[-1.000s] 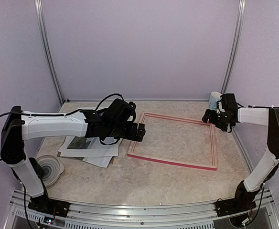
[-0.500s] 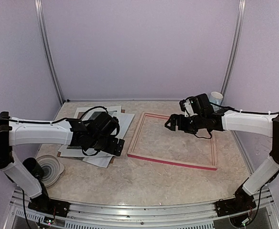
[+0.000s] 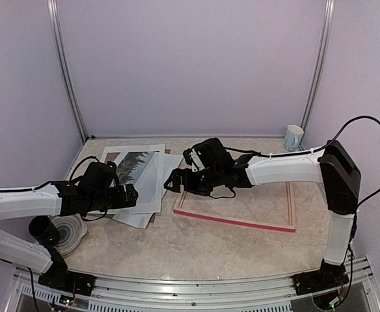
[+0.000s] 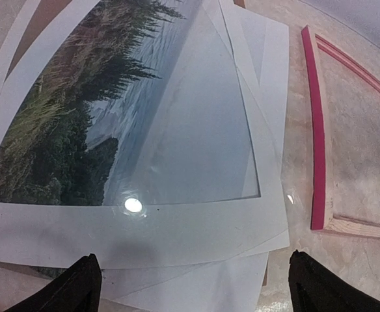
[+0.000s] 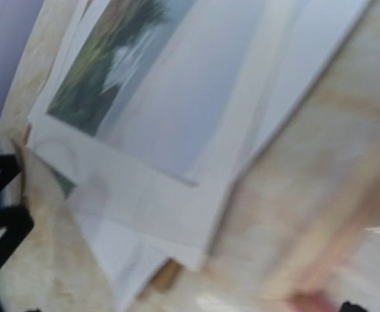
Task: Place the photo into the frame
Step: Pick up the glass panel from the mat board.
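Note:
The photo [image 3: 136,167] lies flat at the back left, bordered by a white mat on a pile of white sheets. It fills the left wrist view [image 4: 79,110] and shows blurred in the right wrist view [image 5: 108,62]. The pink-red frame [image 3: 234,221] lies flat to the right of the pile, its left rail in the left wrist view [image 4: 317,130]. My left gripper [image 3: 130,195] is open and empty at the pile's near edge [image 4: 200,292]. My right gripper [image 3: 174,184] hovers over the frame's left rail next to the pile, jaws apart, holding nothing.
Several white sheets [image 3: 138,211] lie fanned under the mat, and a brown backing board corner [image 5: 167,276] pokes out beneath them. A round clear object [image 3: 66,229] lies at the near left. A white and blue cup [image 3: 293,137] stands at the back right.
My left arm has pulled back to the left, uncovering the photo. My right arm has swept from the back right across the frame to its left rail.

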Controlling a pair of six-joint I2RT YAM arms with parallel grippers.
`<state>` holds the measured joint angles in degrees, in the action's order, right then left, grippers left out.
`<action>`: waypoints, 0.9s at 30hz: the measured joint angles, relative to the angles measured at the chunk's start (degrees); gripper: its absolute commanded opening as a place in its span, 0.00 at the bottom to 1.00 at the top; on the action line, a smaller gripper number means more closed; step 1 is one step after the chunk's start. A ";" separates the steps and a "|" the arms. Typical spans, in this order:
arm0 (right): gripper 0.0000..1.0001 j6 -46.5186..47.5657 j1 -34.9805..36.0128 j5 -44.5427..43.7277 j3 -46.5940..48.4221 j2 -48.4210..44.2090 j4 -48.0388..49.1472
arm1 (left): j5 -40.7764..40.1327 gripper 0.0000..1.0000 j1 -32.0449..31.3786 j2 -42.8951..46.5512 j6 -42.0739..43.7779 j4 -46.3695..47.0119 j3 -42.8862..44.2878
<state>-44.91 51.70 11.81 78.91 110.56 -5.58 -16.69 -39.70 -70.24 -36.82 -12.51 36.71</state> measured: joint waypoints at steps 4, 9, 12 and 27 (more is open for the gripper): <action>0.99 -4.57 3.54 0.52 3.30 5.18 2.38 | 2.78 0.99 3.69 4.11 -1.77 4.24 -4.83; 0.99 -10.12 6.01 0.57 4.48 8.92 4.31 | 6.88 0.99 8.24 6.99 -2.91 8.63 -8.79; 0.99 -12.70 6.95 0.15 5.57 11.04 5.14 | 9.11 0.99 10.60 7.26 -3.26 11.15 -10.54; 0.99 -21.07 7.80 -2.82 8.09 16.94 9.46 | 13.27 0.99 14.38 7.61 -4.31 16.02 -13.27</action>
<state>-65.98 59.51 8.99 87.00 127.50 3.88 -3.42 -25.32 -62.63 -41.12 3.51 23.44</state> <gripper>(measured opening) 0.991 0.989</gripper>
